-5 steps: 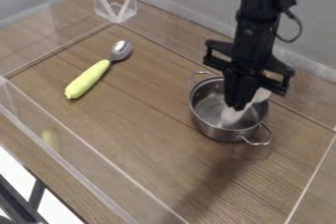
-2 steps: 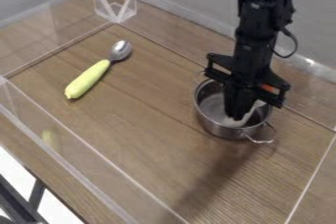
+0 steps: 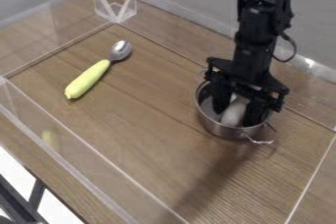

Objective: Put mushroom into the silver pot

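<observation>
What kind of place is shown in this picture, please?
Probably a robot test bench made up as a toy kitchen: a wooden table with clear plastic walls, a silver pot, a spoon.

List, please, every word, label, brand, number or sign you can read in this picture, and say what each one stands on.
None: no readable text shows anywhere in the camera view.
The gripper, silver pot, mushroom, spoon with its yellow corn-like handle and wooden table all look unmarked at this size.
</observation>
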Controlling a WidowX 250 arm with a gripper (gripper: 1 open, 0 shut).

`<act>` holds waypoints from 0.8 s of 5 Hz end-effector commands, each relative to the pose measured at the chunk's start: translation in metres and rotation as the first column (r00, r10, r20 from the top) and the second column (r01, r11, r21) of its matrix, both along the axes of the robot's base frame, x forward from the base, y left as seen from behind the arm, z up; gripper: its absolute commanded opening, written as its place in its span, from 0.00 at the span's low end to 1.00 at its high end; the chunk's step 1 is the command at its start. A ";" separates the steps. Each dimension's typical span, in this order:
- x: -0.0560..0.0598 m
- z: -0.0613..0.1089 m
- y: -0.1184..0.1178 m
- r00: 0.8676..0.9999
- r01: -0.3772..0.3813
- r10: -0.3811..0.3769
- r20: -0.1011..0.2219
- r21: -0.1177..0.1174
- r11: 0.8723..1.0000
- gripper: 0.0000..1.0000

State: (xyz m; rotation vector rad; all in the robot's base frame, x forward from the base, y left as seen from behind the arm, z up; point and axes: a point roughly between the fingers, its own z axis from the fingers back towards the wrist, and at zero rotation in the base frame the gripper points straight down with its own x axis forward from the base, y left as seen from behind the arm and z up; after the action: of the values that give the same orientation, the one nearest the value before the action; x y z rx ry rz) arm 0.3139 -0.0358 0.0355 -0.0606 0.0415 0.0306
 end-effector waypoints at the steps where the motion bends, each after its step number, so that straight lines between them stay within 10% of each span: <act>1: 0.002 0.012 0.004 0.999 -0.023 0.023 0.037 -0.015 1.000 1.00; 2: 0.003 0.019 0.007 0.998 -0.030 0.031 0.048 -0.023 0.999 1.00; 3: 0.004 0.022 0.009 0.998 -0.028 0.029 0.048 -0.025 0.999 0.00; 4: 0.005 0.025 0.012 0.998 -0.026 0.027 0.049 -0.026 0.999 0.00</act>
State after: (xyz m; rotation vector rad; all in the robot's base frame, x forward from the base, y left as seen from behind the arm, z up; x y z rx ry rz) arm 0.3078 -0.0274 0.0352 -0.0750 0.0785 0.0436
